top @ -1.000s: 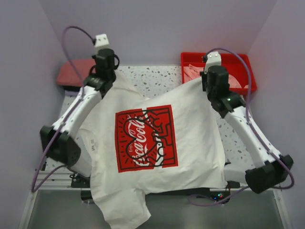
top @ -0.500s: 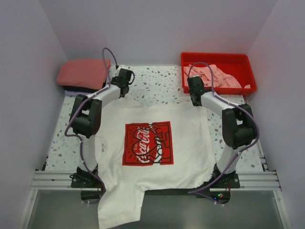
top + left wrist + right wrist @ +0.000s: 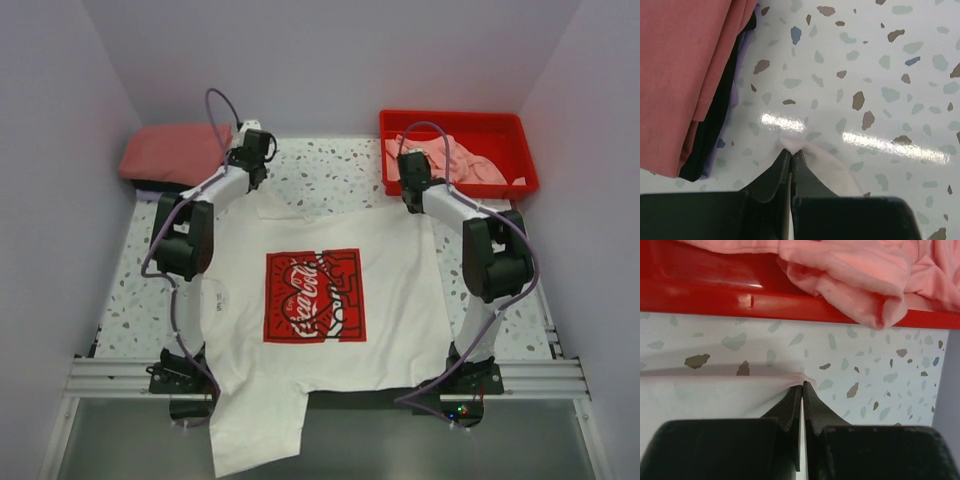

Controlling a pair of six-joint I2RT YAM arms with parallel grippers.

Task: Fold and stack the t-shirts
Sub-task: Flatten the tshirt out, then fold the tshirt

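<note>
On the speckled table (image 3: pixel 340 165), the white cotton t-shirt with a red square logo print (image 3: pixel 315 300) lies spread print-up in the middle. The left gripper (image 3: pixel 791 154) and right gripper (image 3: pixel 802 386) each pinch a far corner of it. Spreading looks almost done; the next move calls for drawing the shirt farther back and laying it down.

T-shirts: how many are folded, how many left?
Done: a folded stack sits far left. In hand: the white t-shirt lies spread, unfolded, its far corners pinched by the left end effector and right end effector. Left: folding it, plus pink shirts crumpled in the red tray.
</note>
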